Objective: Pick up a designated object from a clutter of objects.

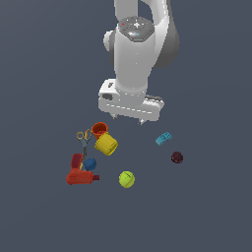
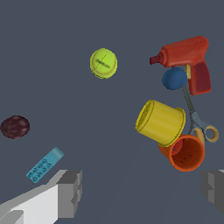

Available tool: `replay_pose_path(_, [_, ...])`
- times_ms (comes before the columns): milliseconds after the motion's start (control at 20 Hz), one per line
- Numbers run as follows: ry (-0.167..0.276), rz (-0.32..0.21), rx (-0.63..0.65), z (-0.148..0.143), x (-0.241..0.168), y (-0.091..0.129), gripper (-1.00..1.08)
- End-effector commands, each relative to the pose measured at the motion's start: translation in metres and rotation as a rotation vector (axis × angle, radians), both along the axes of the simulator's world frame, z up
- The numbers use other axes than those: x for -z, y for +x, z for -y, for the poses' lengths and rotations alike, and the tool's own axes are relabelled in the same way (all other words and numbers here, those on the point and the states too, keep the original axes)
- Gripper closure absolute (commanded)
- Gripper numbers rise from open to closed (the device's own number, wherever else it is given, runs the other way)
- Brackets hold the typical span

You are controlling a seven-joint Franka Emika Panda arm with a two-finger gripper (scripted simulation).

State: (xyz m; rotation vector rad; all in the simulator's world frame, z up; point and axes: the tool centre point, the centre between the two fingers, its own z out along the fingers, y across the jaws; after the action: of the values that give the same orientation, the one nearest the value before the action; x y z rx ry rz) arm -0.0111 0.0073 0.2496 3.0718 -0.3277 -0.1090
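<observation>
Dark grey floor (image 1: 44, 74), cyan block (image 1: 164, 138) lying apart from clutter, claw (image 1: 127, 119) released above.

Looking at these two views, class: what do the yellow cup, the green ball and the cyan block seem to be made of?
Yellow cup: probably smooth plastic, with an even colour and a thin rim.
Green ball: looks like a felt tennis ball, given the dull surface and dark seam line.
Cyan block: likely hard plastic, with rows of small studs like a toy brick.
Being renders, these are only looks.

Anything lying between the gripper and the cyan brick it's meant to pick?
No. In the exterior view, only bare floor separates the gripper from the cyan brick. The wrist view agrees: the brick lies beside one finger, nothing between.
</observation>
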Motion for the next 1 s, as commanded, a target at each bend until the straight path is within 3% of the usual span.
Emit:
replay_pose_path(0, [-0.005,0.006,0.041,-0.011,0.010,0.001,-0.92])
replay_pose_path(950, [-0.021,0.055,0.354,-0.093,0.083,-0.009,-0.92])
